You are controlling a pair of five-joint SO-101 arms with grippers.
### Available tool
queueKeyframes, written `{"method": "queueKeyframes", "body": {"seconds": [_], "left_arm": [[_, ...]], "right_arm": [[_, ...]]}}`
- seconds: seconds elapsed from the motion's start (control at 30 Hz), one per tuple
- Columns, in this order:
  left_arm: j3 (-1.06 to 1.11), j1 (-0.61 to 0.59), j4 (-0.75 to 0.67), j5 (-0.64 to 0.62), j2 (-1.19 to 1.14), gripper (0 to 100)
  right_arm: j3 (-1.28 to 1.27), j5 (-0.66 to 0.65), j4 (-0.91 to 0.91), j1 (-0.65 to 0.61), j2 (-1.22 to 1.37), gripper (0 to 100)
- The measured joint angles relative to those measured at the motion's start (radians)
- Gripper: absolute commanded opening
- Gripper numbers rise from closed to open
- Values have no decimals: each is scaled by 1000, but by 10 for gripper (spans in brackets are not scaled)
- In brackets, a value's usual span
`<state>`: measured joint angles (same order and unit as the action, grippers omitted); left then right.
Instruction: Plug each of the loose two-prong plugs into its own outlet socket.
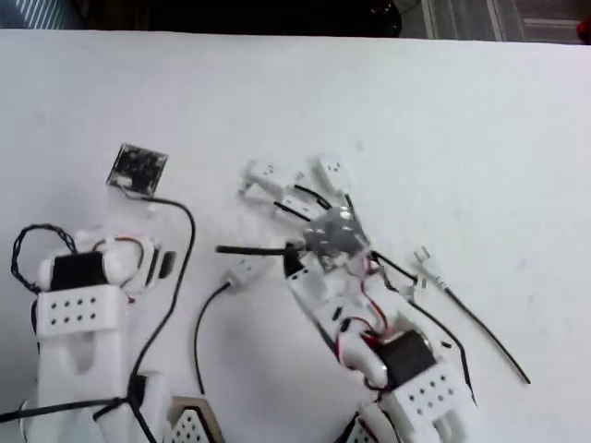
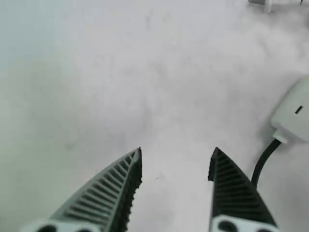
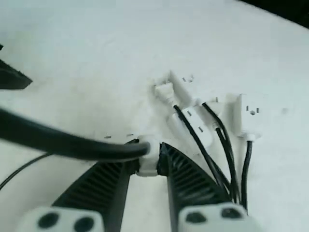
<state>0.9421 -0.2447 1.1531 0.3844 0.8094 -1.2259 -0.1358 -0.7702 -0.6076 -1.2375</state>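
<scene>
A white plug (image 3: 147, 163) is clamped in the right claw (image 3: 148, 147), near the sockets (image 3: 245, 115); the left claw (image 2: 176, 151) is held wide above the tabletop (image 2: 96, 72).

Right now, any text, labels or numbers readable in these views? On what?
None can be read.
Dark board: pale specks, too blurred to read.
Sockets: small dark marks, too small to tell slots from print.
Plug in the right gripper: no marking shows.

Outlet sockets (image 1: 325, 172) beyond right pincer (image 3: 150, 151), gripped plug (image 3: 147, 163) in it, loose plug (image 1: 427, 266) at its right
</scene>
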Motion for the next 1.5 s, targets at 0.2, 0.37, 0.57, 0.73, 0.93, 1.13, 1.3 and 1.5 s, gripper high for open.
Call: {"method": "queueKeyframes", "body": {"seconds": [0.2, 0.37, 0.57, 0.73, 0.93, 1.13, 1.3, 1.5], "left_arm": [[178, -57, -132, 2, 61, 226], [282, -68, -229, 2, 61, 226], [296, -68, -239, 2, 71, 226], [296, -68, -239, 2, 71, 226], [296, -68, -239, 2, 71, 226], [296, -68, -239, 2, 71, 226], [296, -68, -239, 2, 71, 226], [296, -68, -239, 2, 71, 226]], "right_arm": [[74, -15, 21, -83, 244, 17], [55, -17, 175, -92, 338, 17], [25, -17, 365, -98, 477, 17], [25, -17, 425, -97, 589, 17], [25, -17, 488, -98, 669, 17], [26, -17, 559, -98, 700, 17], [26, -17, 603, -69, 738, 17], [46, -17, 620, -66, 799, 17]]}}
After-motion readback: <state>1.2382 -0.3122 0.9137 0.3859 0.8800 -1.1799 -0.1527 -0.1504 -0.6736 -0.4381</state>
